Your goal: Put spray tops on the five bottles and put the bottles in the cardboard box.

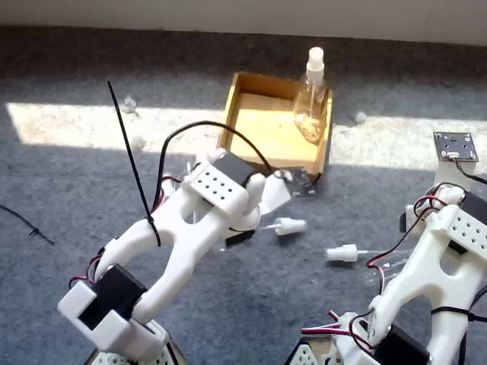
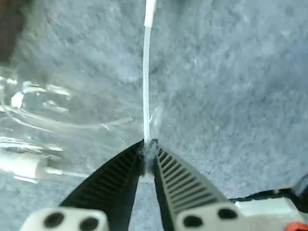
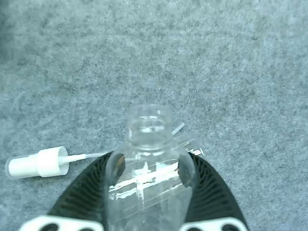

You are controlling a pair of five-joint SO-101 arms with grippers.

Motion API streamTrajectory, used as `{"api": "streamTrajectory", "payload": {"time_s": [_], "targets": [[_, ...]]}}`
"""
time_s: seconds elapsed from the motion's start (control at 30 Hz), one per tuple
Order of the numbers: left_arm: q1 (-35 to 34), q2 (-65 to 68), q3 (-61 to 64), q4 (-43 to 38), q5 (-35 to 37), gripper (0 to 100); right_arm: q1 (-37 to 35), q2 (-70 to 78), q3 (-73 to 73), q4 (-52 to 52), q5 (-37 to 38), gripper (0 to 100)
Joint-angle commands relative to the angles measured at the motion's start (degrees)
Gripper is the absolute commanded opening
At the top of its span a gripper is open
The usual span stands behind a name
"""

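Close by, the right gripper (image 3: 151,161) is clamped round a bottle (image 3: 144,178), open neck pointing away. The left gripper (image 2: 148,147) pinches a spray top (image 1: 289,226) by its tube (image 2: 146,86), which runs straight ahead, head toward that bottle. Beyond, the box (image 1: 262,125) holds one capped bottle (image 1: 310,106).

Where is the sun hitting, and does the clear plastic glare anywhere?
High view: a sunlit band crosses the carpet and cardboard box, lighting the capped bottle. Right wrist view: glints streak the open bottle in the right gripper. Left wrist view: glints on the clear bottle beside the thin tube in the left gripper.
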Motion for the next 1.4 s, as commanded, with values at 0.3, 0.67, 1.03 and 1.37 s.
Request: {"api": "streamTrajectory", "payload": {"time_s": [0.3,0.67,1.03,1.37], "targets": [[-1.45,-22.90,6.81,-3.43,-2.73,20,0.04,-2.24,-0.13,-0.22,0.70,0.4],[8.75,-1.10,-0.57,-23.65,2.81,20,-4.62,-2.77,2.51,-0.66,0.88,0.4],[8.92,21.41,-14.29,-23.82,2.81,19,-4.44,-2.86,2.59,-0.66,0.88,0.4],[5.67,25.89,-18.77,-23.38,4.13,1,-4.88,-2.86,2.33,-0.66,0.79,0.4]]}}
